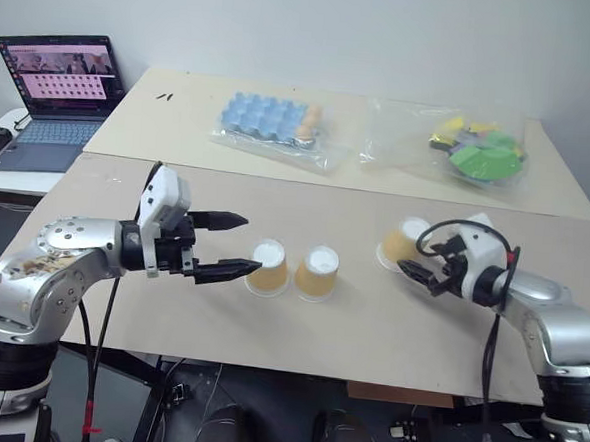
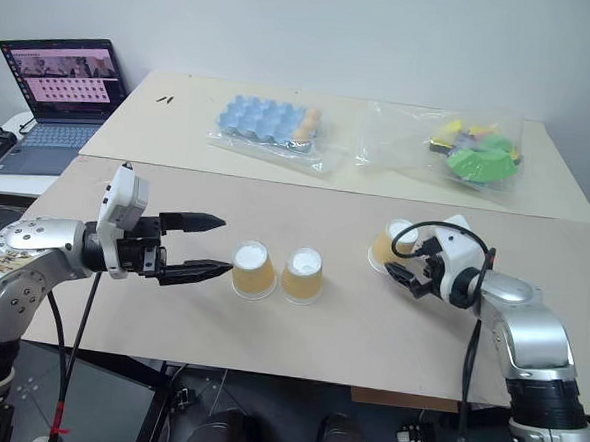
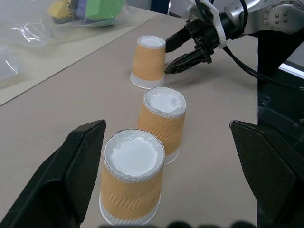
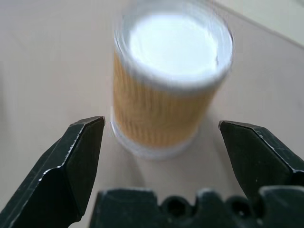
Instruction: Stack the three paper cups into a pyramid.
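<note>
Three tan ribbed paper cups stand upside down on the beige table. Two are side by side near the middle: the left cup (image 1: 268,267) and the middle cup (image 1: 318,273). The third cup (image 1: 402,243) stands apart to the right. My left gripper (image 1: 251,244) is open and level, its fingertips just left of the left cup, holding nothing. My right gripper (image 1: 419,276) is open and points at the third cup (image 4: 164,90), which stands just past its spread fingers. The left wrist view shows the cups in a row, with the right gripper (image 3: 183,52) beside the farthest cup (image 3: 149,61).
A second table adjoins behind, carrying a bagged blue tray (image 1: 271,119) and a bag of coloured pieces (image 1: 480,147). An open laptop (image 1: 57,96) sits on a side desk at far left. The table's front edge (image 1: 296,366) runs close below the cups.
</note>
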